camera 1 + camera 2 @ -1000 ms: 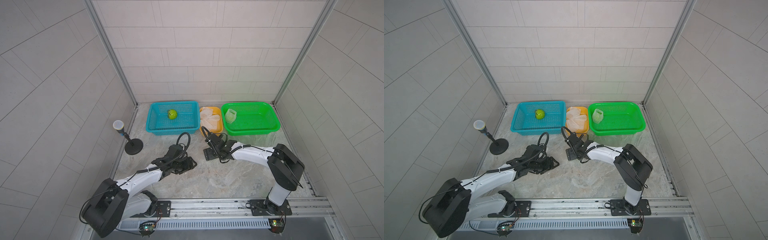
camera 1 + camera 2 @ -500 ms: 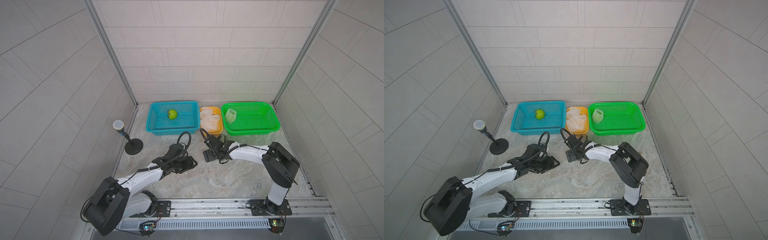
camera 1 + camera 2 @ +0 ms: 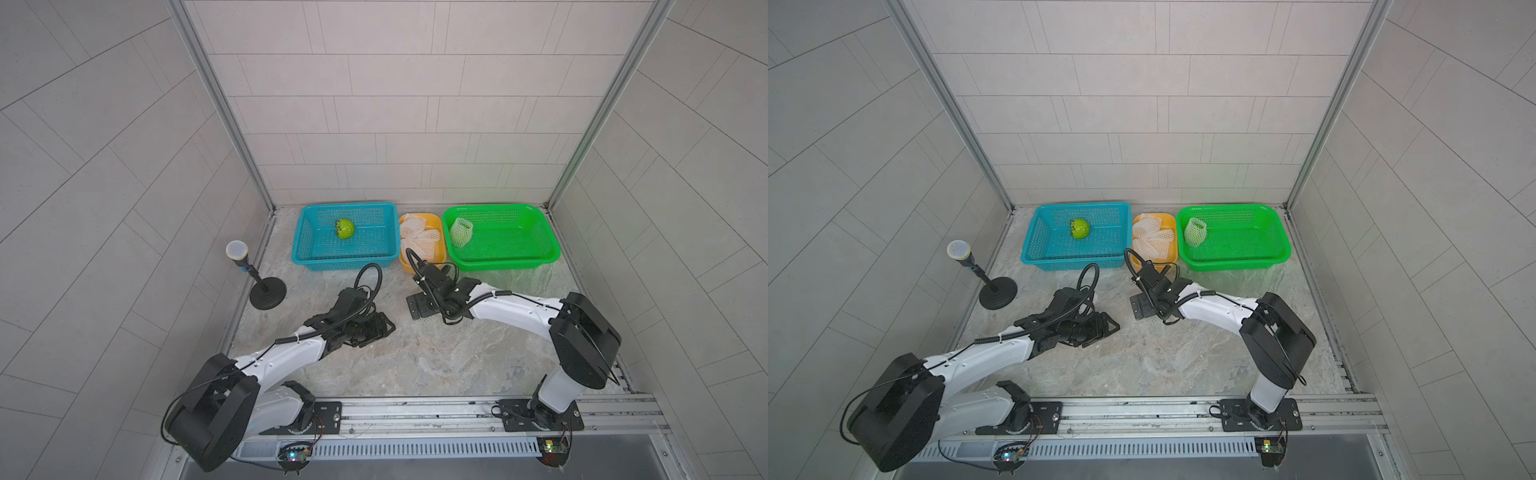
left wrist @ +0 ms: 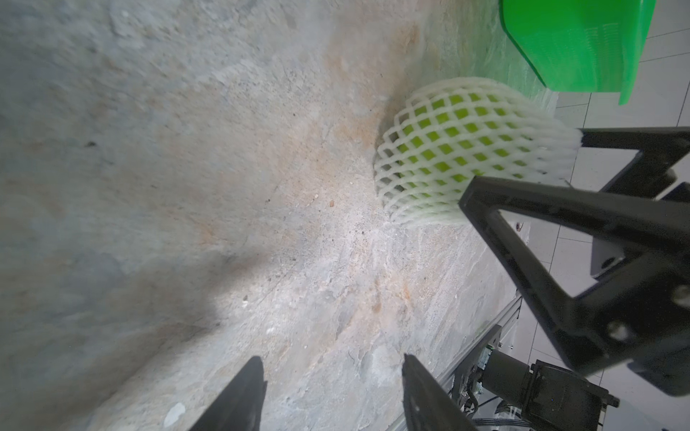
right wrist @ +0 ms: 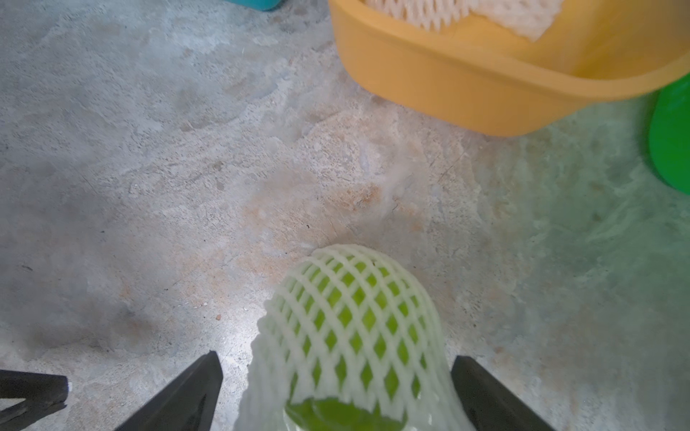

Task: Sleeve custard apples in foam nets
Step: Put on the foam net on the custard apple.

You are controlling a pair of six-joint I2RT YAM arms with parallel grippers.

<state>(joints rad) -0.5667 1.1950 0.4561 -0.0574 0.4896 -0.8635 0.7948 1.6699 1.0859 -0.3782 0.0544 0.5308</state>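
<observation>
A custard apple in a white foam net (image 5: 351, 328) lies on the stone floor between the fingers of my right gripper (image 5: 336, 360), which is open, with a gap at one finger. The left wrist view shows the same netted fruit (image 4: 466, 149). My left gripper (image 4: 332, 373) is open over bare floor, a little apart from it. In both top views a bare custard apple (image 3: 345, 228) sits in the blue basket (image 3: 303, 249) and a netted one (image 3: 461, 230) in the green basket (image 3: 540, 249). Loose foam nets (image 3: 419, 239) fill the orange tub (image 5: 466, 86).
A microphone on a black stand (image 3: 266, 291) is at the left wall. The three containers line the back wall. Both arms (image 3: 1217, 309) reach in low from the front rail, and the grippers (image 3: 1100, 328) are close together mid-floor.
The right gripper's jaws have widened around the netted fruit, and its arm has shifted slightly. The left arm has not moved.
</observation>
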